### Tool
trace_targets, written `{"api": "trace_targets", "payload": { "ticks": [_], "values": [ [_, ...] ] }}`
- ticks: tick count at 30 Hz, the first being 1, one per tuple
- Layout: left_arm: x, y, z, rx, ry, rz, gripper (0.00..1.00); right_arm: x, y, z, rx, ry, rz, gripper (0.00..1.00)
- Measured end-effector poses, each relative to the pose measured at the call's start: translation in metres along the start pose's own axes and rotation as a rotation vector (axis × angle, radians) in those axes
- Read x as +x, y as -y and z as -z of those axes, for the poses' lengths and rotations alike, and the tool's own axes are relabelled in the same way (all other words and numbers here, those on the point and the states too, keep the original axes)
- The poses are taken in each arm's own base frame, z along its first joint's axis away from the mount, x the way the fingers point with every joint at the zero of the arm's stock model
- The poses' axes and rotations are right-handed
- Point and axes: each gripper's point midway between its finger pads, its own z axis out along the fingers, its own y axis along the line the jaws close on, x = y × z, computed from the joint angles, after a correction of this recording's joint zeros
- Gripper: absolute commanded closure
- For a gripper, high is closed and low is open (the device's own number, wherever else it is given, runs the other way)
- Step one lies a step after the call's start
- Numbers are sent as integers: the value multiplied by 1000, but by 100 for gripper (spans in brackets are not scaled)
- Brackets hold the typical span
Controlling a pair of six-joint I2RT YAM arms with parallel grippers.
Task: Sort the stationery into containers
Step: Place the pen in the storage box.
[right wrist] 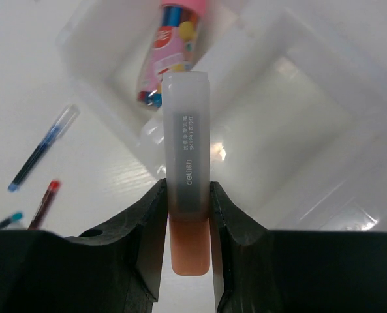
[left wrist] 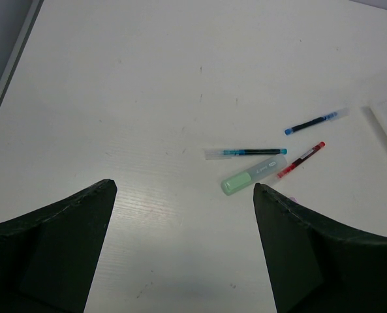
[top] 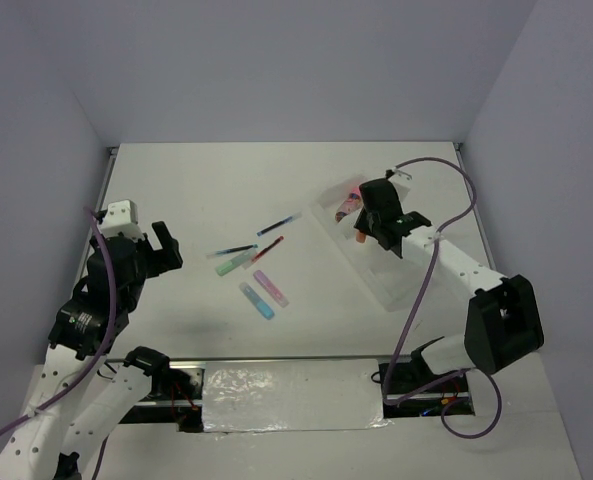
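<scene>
My right gripper (right wrist: 188,195) is clamped on the orange stick (right wrist: 188,143) near its coloured end. The clear cap juts out over the tray (right wrist: 310,111), roughly where the end compartment holding the pink cylinder (right wrist: 175,45) meets the middle one. If I let go here, I judge the stick may catch that boundary and tumble into either compartment, or bounce out onto the table (top: 176,190). My left gripper (left wrist: 183,188) hangs wide open and empty off to the left of the green stick (left wrist: 253,175) and pens (left wrist: 245,152), well apart from the tray.
</scene>
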Motion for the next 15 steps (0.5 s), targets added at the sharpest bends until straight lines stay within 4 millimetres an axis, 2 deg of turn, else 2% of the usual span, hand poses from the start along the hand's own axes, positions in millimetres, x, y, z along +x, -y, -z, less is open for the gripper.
{"api": "trace_targets", "payload": {
  "ticks": [5,6,10,15],
  "values": [
    [0,0,0,0,1,0,1,-8,23,-13,116,7,-74,67],
    [0,0,0,0,1,0,1,-10,24,-15,130,10,-82,64],
    [0,0,0,1,2,1,1,-13,30,-23,183,11,-109,35],
    [-2,0,2,5,9,4,1,-9,29,-26,184,0,-100,30]
  ]
}}
